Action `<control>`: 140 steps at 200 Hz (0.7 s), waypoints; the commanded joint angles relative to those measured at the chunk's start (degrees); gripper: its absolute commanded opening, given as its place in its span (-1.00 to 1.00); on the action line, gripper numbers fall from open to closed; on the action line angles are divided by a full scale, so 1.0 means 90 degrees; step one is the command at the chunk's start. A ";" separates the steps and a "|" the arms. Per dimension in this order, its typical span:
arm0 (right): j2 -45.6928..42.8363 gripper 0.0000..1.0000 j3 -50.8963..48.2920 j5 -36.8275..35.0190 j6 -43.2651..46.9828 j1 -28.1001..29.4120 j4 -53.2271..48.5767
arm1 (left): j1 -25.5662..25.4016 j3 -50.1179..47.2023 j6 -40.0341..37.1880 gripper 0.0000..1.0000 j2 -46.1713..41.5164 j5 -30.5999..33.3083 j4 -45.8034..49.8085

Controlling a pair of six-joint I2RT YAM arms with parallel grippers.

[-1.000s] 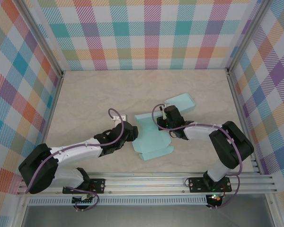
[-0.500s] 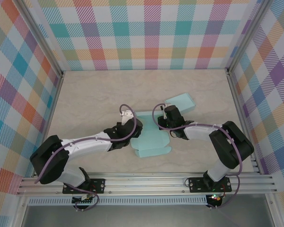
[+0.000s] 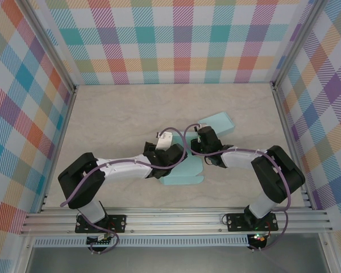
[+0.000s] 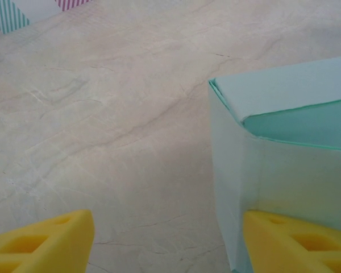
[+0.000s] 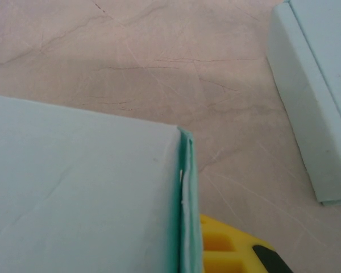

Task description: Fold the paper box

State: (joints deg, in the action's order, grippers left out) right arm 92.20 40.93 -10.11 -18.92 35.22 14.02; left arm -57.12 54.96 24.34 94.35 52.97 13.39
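we find the paper box (image 3: 184, 175) partly folded at the middle of the surface (image 3: 113, 119), between the two arms, with a second teal piece (image 3: 219, 122) lying just beyond it toward the back right. the left tool (image 4: 167, 227) stands open at the left side of the box, with one yellow finger (image 4: 295, 239) against a raised wall and the other finger (image 4: 45, 242) over bare surface. the right tool (image 3: 196, 149) is closed on the doubled edge of a raised wall at the far right corner of the box.
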 commanded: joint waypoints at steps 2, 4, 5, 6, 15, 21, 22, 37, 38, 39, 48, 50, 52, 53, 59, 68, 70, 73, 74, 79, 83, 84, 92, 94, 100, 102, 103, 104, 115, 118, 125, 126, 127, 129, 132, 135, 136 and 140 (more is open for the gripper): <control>-0.0193 -1.00 0.0103 0.0671 0.0071 0.0172 -0.0039 | 0.0087 0.0044 -0.0121 0.42 -0.0109 -0.0274 -0.0583; -0.0195 -1.00 0.0102 0.0680 0.0071 0.0174 -0.0036 | 0.0095 0.0033 -0.0125 0.43 -0.0123 -0.0310 -0.0600; -0.0201 -1.00 0.0101 0.0687 0.0071 0.0171 -0.0030 | 0.0110 0.0025 -0.0116 0.44 -0.0127 -0.0339 -0.0604; -0.0203 -1.00 0.0101 0.0685 0.0071 0.0170 -0.0027 | 0.0118 0.0016 -0.0116 0.44 -0.0134 -0.0363 -0.0616; -0.0235 -1.00 0.0094 0.0736 0.0061 0.0168 -0.0025 | 0.0222 -0.0062 -0.0097 0.47 -0.0190 -0.0655 -0.0732; -0.0249 -1.00 0.0091 0.0760 0.0061 0.0168 -0.0025 | 0.0286 -0.0126 -0.0088 0.49 -0.0239 -0.0887 -0.0832; -0.0252 -1.00 0.0091 0.0766 0.0061 0.0168 -0.0025 | 0.0299 -0.0133 -0.0088 0.49 -0.0249 -0.0920 -0.0862; -0.0264 -1.00 0.0094 0.0773 0.0062 0.0168 -0.0052 | 0.0439 -0.0325 -0.0082 0.51 -0.0405 -0.1448 -0.1151; -0.0264 -1.00 0.0097 0.0773 0.0061 0.0168 -0.0053 | 0.0444 -0.0340 -0.0080 0.51 -0.0414 -0.1474 -0.1168; -0.0264 -1.00 0.0099 0.0767 0.0061 0.0168 -0.0054 | 0.0451 -0.0347 -0.0078 0.51 -0.0419 -0.1502 -0.1181; -0.0256 -1.00 0.0099 0.0752 0.0062 0.0169 -0.0064 | 0.0502 -0.0430 -0.0085 0.51 -0.0499 -0.1726 -0.1288; -0.0255 -1.00 0.0098 0.0745 0.0061 0.0169 -0.0064 | 0.0513 -0.0439 -0.0089 0.51 -0.0509 -0.1770 -0.1306; -0.0255 -1.00 0.0100 0.0743 0.0061 0.0168 -0.0064 | 0.0521 -0.0452 -0.0095 0.52 -0.0526 -0.1807 -0.1322; -0.0255 -1.00 0.0101 0.0743 0.0061 0.0173 -0.0069 | 0.0524 -0.0457 -0.0096 0.52 -0.0534 -0.1825 -0.1327; -0.0255 -1.00 0.0102 0.0740 0.0066 0.0169 -0.0070 | 0.0542 -0.0482 -0.0123 0.53 -0.0560 -0.1924 -0.1336; -0.0245 -1.00 0.0115 0.0739 0.0061 0.0175 -0.0075 | 0.0564 -0.0507 -0.0161 0.56 -0.0592 -0.1996 -0.1317; -0.0233 -1.00 0.0117 0.0742 0.0056 0.0170 -0.0066 | 0.0565 -0.0510 -0.0172 0.57 -0.0598 -0.2010 -0.1311; -0.0235 -1.00 0.0119 0.0750 0.0053 0.0169 -0.0064 | 0.0574 -0.0511 -0.0176 0.58 -0.0613 -0.2025 -0.1294; -0.0235 -1.00 0.0120 0.0751 0.0052 0.0169 -0.0069 | 0.0575 -0.0511 -0.0175 0.58 -0.0616 -0.2036 -0.1293; -0.0226 -1.00 0.0122 0.0759 0.0054 0.0168 -0.0069 | 0.0584 -0.0516 -0.0201 0.60 -0.0625 -0.2090 -0.1283; -0.0217 -1.00 0.0134 0.0762 0.0051 0.0170 -0.0067 | 0.0585 -0.0520 -0.0209 0.62 -0.0633 -0.2135 -0.1274; -0.0216 -1.00 0.0132 0.0757 0.0051 0.0169 -0.0065 | 0.0585 -0.0525 -0.0211 0.63 -0.0636 -0.2150 -0.1273; -0.0206 -1.00 0.0138 0.0768 0.0056 0.0168 -0.0064 | 0.0599 -0.0552 -0.0233 0.65 -0.0672 -0.2237 -0.1289; -0.0206 -1.00 0.0137 0.0771 0.0052 0.0173 -0.0064 | 0.0603 -0.0563 -0.0229 0.65 -0.0681 -0.2256 -0.1289; -0.0196 -1.00 0.0140 0.0765 0.0047 0.0171 -0.0064 | 0.0619 -0.0586 -0.0228 0.66 -0.0701 -0.2326 -0.1284; -0.0196 -1.00 0.0145 0.0770 0.0053 0.0176 -0.0064 | 0.0623 -0.0588 -0.0232 0.67 -0.0706 -0.2342 -0.1283; -0.0196 -1.00 0.0142 0.0771 0.0057 0.0172 -0.0064 | 0.0624 -0.0589 -0.0233 0.67 -0.0707 -0.2346 -0.1278; -0.0196 -1.00 0.0146 0.0766 0.0054 0.0170 -0.0064 | 0.0624 -0.0594 -0.0233 0.67 -0.0712 -0.2358 -0.1275; -0.0184 -1.00 0.0145 0.0771 0.0051 0.0169 -0.0064 | 0.0643 -0.0603 -0.0227 0.66 -0.0727 -0.2363 -0.1246; -0.0180 -1.00 0.0141 0.0769 0.0051 0.0171 -0.0064 | 0.0644 -0.0599 -0.0228 0.67 -0.0722 -0.2363 -0.1236; -0.0181 -1.00 0.0149 0.0769 0.0046 0.0168 -0.0064 | 0.0653 -0.0600 -0.0240 0.66 -0.0722 -0.2369 -0.1210; -0.0179 -1.00 0.0144 0.0765 0.0049 0.0168 -0.0064 | 0.0654 -0.0599 -0.0242 0.66 -0.0720 -0.2360 -0.1202; -0.0178 -1.00 0.0147 0.0769 0.0050 0.0168 -0.0064 | 0.0654 -0.0594 -0.0243 0.66 -0.0718 -0.2350 -0.1198; -0.0177 -1.00 0.0149 0.0764 0.0048 0.0168 -0.0066 | 0.0654 -0.0593 -0.0238 0.67 -0.0718 -0.2331 -0.1186; -0.0178 -1.00 0.0155 0.0771 0.0051 0.0171 -0.0067 | 0.0654 -0.0589 -0.0239 0.66 -0.0710 -0.2288 -0.1169; -0.0177 -1.00 0.0148 0.0773 0.0051 0.0176 -0.0064 | 0.0645 -0.0583 -0.0243 0.65 -0.0696 -0.2246 -0.1138; -0.0177 -1.00 0.0149 0.0777 0.0051 0.0172 -0.0069 | 0.0649 -0.0581 -0.0233 0.65 -0.0697 -0.2230 -0.1127; -0.0176 -1.00 0.0150 0.0774 0.0051 0.0169 -0.0064 | 0.0649 -0.0570 -0.0225 0.62 -0.0684 -0.2165 -0.1103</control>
State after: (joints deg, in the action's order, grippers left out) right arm 91.77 40.95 -6.04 -18.85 36.38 13.19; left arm -51.86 50.04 22.65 89.34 33.47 4.12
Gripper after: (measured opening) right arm 0.114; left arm 0.828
